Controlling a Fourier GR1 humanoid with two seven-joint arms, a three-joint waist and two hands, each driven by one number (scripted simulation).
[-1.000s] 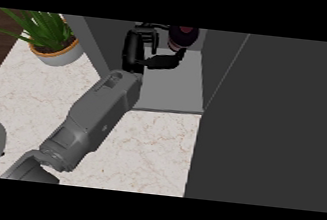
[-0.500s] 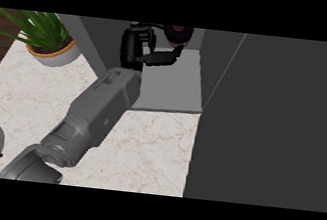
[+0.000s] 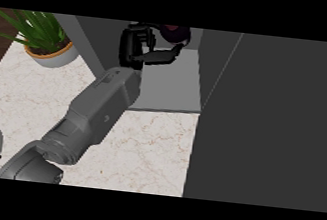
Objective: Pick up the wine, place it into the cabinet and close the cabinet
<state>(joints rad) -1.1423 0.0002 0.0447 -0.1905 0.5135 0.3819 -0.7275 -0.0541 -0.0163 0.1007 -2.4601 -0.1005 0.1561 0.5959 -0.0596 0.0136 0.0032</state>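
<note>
Wine (image 3: 176,33) sits deep inside the cabinet (image 3: 171,82), at the fingertips of the left hand (image 3: 140,46) — fingers relaxed, holding nothing. Best withdrawn straight back, clear of the bottle, before swinging the door (image 3: 284,119) — dark panel at right — shut.

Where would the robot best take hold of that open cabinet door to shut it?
No handle shows on the cabinet door, a tall flat panel standing open at the right. Probably best is its free edge nearest the robot, approached from the right and swung leftward, once the left hand is out of the cabinet, where it sits beside the wine.
</note>
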